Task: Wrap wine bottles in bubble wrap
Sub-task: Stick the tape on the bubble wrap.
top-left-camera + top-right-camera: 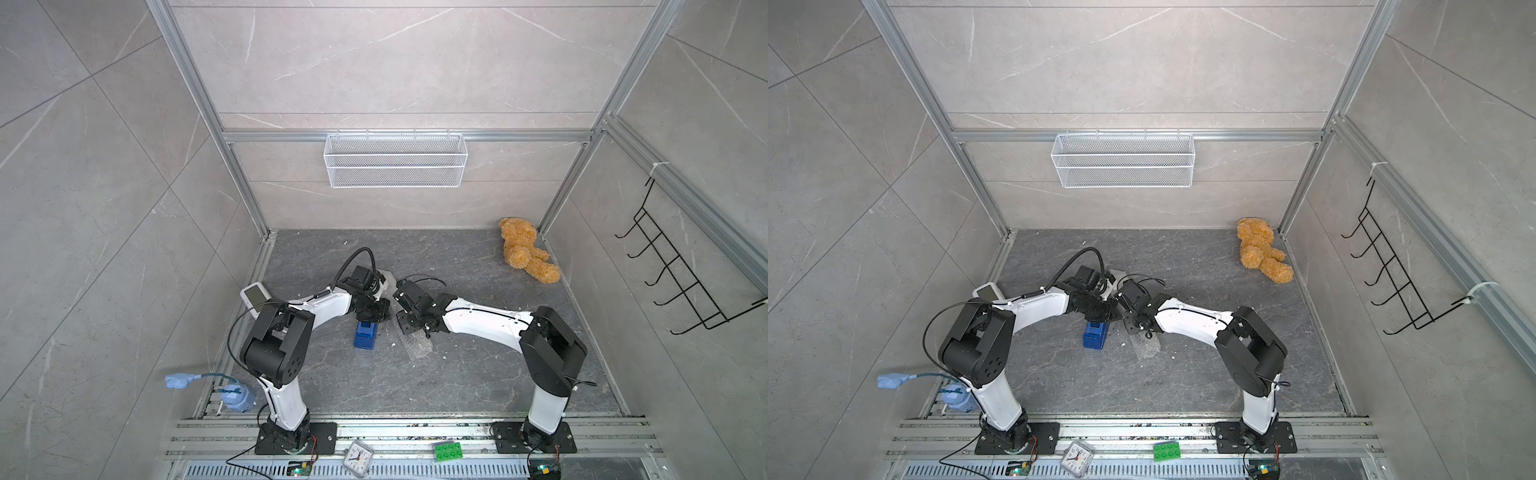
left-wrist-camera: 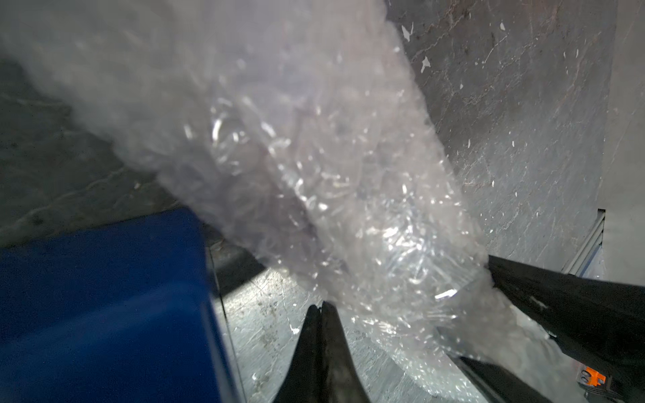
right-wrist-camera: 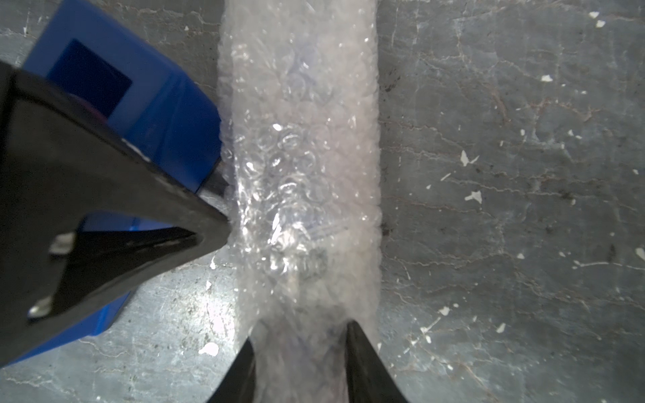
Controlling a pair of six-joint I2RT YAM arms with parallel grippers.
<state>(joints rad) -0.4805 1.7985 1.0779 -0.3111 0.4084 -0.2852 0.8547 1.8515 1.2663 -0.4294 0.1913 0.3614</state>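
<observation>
1. The wrap lies rolled into a tube on the table, touching the blue dispenser. We cannot see the bottle outright, but faint marks suggest it sits inside.
2. The right gripper straddles the tube, jaws partly closed and squeezing it.
3. The left gripper is closed, seemingly empty, with its tip against the tube's side.
4. We judge the rolling mostly done, with the ends still to secure.

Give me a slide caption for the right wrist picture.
The right gripper clasps the bubble wrap roll; the shut left gripper touches its side beside a blue tape dispenser.
</observation>
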